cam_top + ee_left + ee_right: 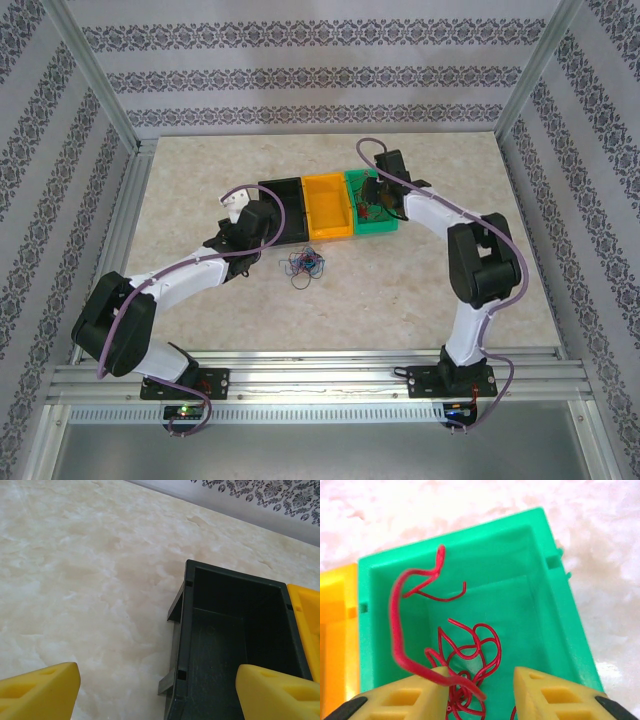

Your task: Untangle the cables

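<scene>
On the desk a left bin, a middle bin and a right bin stand side by side in a row. The left claw hangs above the desk just left of the left bin. The right claw hangs over the right bin, with cables inside it. Before the row, on the desk, lies a tangle of cables.

Counter: a smooth, marble-patterned beige surface with a soft sheen is seen.
Black bin: moulded from matt plastic.
Green bin: moulded from smooth, slightly glossy plastic.
Red cables: thin wires sheathed in glossy plastic.
Right hand: fingers are formed of matt yellow plastic.
Frame rails: made of ribbed, silvery metal.
</scene>
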